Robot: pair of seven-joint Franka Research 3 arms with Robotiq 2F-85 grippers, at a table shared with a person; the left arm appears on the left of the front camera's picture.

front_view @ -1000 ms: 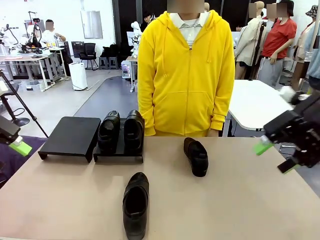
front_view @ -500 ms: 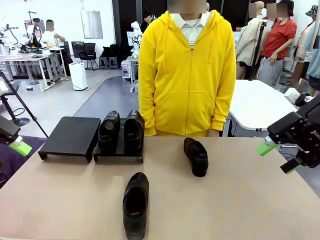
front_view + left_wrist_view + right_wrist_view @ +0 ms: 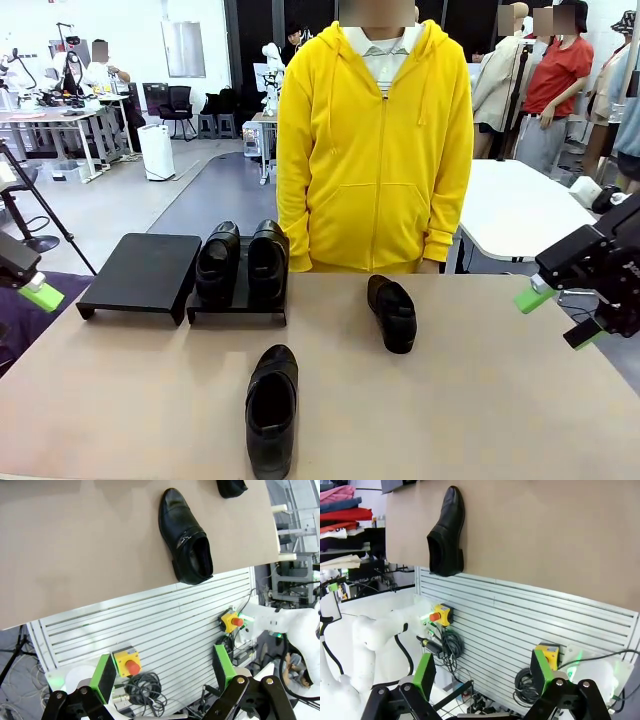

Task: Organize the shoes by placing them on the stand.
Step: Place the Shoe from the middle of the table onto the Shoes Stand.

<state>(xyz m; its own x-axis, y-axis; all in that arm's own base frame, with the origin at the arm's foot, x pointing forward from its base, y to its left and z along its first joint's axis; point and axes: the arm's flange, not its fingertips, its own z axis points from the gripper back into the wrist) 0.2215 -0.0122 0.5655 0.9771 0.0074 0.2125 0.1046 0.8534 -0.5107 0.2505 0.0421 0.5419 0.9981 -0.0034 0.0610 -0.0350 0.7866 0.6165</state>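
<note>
**Both grippers wide open, holding nothing.**
The left gripper (image 3: 162, 672) hangs at 9 o'clock and the right gripper (image 3: 555, 317) at 3. The near shoe (image 3: 271, 408) lies at 6 o'clock, long axis 6–12, toe to 12. The far shoe (image 3: 392, 312) lies right of centre, axis 11–5. Best approach: pinch the near shoe across its width, mid-length, for the bare stand (image 3: 140, 272) at 10.

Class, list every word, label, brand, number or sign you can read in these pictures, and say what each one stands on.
No text here can be read.
Right gripper: a faint pale mark on its black housing, too small to read.
Yellow button boxes: no legible label.
Shoes and stands: no print to be seen.
</note>
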